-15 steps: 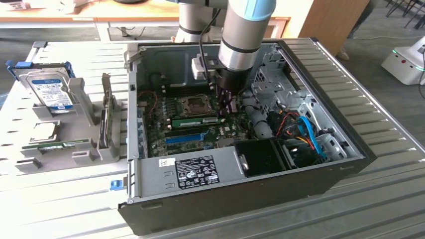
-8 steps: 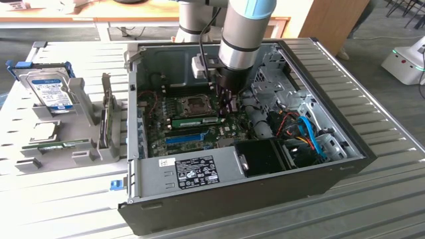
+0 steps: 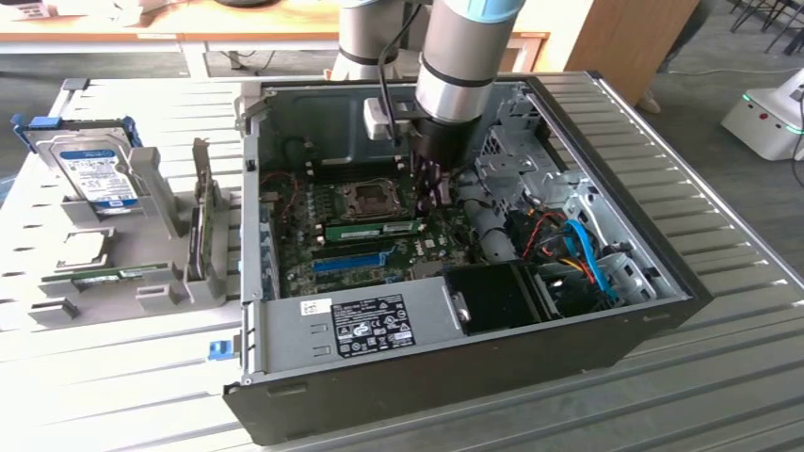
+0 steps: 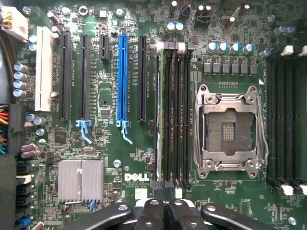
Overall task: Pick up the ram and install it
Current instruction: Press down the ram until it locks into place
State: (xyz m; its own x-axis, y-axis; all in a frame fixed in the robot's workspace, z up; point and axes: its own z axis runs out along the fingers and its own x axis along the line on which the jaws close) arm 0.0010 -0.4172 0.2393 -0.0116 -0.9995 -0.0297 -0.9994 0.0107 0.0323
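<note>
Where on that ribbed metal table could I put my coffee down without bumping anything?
Bare room: the ribbed metal table in front of the grey parts holder, and the strip along the open black computer case at the exterior view's right. Crowded: inside the case, where the silver robot arm reaches toward the green motherboard.

Ram [image 3: 373, 229] in case [image 3: 653, 311] (seated on motherboard [image 4: 120, 165]).

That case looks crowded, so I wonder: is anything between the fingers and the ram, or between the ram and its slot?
Nothing visible does. The ram stands on edge in the motherboard, beside the empty processor socket. The shut fingers hang close over one end of it, with nothing between.
</note>
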